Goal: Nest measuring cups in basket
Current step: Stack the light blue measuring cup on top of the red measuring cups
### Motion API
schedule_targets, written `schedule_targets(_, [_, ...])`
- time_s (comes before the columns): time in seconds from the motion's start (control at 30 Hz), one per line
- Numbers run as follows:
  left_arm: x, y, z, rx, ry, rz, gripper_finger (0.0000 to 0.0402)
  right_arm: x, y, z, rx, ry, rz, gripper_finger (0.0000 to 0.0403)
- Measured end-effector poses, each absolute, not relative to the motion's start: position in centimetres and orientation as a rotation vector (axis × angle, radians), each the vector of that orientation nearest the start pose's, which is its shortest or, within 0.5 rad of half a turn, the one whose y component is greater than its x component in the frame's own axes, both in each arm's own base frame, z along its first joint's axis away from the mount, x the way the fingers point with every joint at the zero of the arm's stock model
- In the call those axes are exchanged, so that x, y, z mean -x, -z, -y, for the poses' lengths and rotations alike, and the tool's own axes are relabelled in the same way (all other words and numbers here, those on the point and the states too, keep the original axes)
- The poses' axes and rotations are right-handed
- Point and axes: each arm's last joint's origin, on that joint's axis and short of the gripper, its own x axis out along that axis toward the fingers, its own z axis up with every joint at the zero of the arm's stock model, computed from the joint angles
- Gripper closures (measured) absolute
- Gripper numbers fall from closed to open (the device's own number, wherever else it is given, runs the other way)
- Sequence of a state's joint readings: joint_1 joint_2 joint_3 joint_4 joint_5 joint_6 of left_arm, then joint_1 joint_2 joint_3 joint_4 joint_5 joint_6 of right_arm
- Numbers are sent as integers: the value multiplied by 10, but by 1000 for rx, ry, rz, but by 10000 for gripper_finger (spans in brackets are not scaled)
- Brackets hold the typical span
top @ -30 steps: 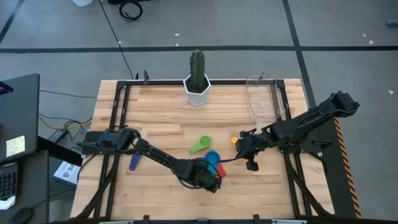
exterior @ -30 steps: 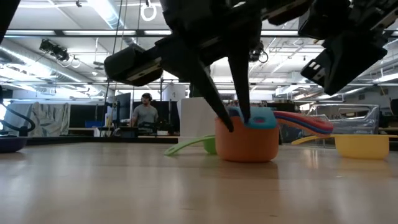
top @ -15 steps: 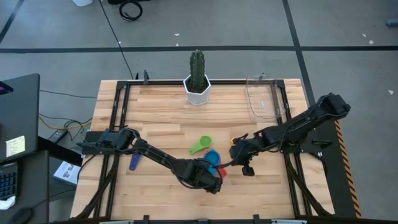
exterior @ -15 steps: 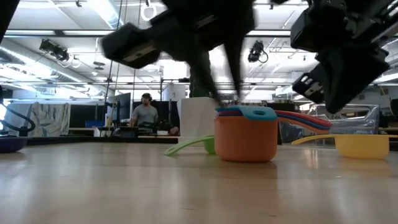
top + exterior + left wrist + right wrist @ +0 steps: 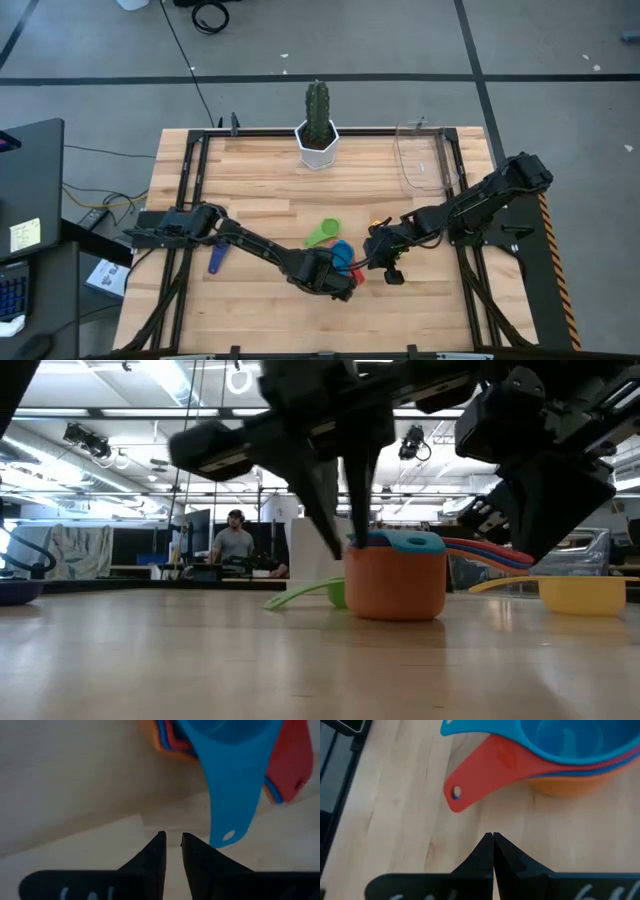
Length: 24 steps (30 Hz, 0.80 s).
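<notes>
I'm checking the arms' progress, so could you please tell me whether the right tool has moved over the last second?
Yes. In the high view the right tool has moved left, away from the clear basket and closer to the stacked cups.

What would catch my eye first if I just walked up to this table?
Probably the bright stack of measuring cups near the table's middle, nested in an orange one, with both dark arms bent over it: the left gripper and right gripper hover on either side, holding nothing. After that, the green cactus in its white pot stands at the far edge, with the clear basket to its right.
</notes>
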State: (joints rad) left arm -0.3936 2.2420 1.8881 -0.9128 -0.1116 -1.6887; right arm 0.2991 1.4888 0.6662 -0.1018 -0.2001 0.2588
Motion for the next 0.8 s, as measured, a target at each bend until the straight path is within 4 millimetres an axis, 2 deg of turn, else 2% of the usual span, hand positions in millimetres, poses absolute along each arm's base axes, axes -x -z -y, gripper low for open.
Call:
schedule_targets(0.47, [-447, -191, 154, 1130, -739, -974, 335, -268, -122, -90, -184, -424, -996, 398])
schedule_targets(0.8, [-457, -194, 148, 1102, -687, -885, 335, -271, -122, -92, -210, -488, -969, 398])
